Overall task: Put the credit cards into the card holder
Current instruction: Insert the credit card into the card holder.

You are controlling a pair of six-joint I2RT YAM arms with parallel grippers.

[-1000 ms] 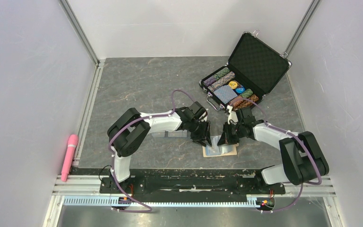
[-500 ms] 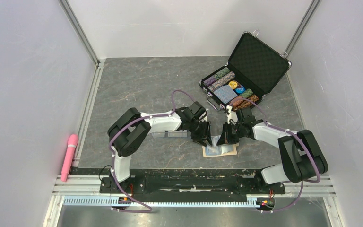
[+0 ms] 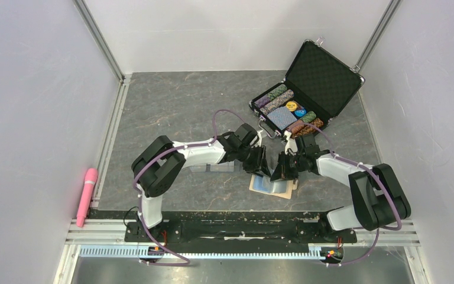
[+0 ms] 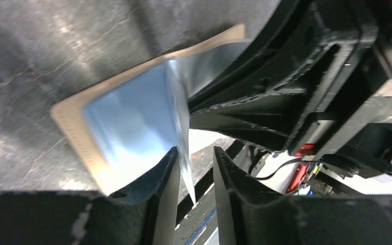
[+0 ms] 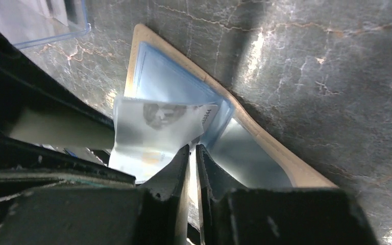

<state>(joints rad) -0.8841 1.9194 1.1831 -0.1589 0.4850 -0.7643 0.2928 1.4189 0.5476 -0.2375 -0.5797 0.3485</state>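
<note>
"One card is in play, I take it. Where is it?"

"Over the card holder (image 5: 171,81), which lies open on the table (image 3: 171,106) between your two arms. The credit card (image 5: 158,127) leans across the blue lining. As far as I can judge, it is not in a pocket yet."

"And my pincers?"

"Your left gripper (image 4: 191,189) stands released. The card shows edge-on between its fingers with daylight on at least one side, so I would not call that a grasp. Your right gripper (image 5: 191,150) is all but clenched, with only a thin slit between the jaws and its tips at the card's lower corner. Whether it nips the card or merely steadies it, I cannot tell."

"So which step is this?"

"Insertion, I'd say: the card is at the holder but needs lining up with a pocket mouth. Your next move calls for bringing its leading edge level with the slot while keeping the lining from lifting. Then slide it along the pocket rather than pressing down. The holder looks light and may skid, so pin it with one arm while the other feeds."
</note>
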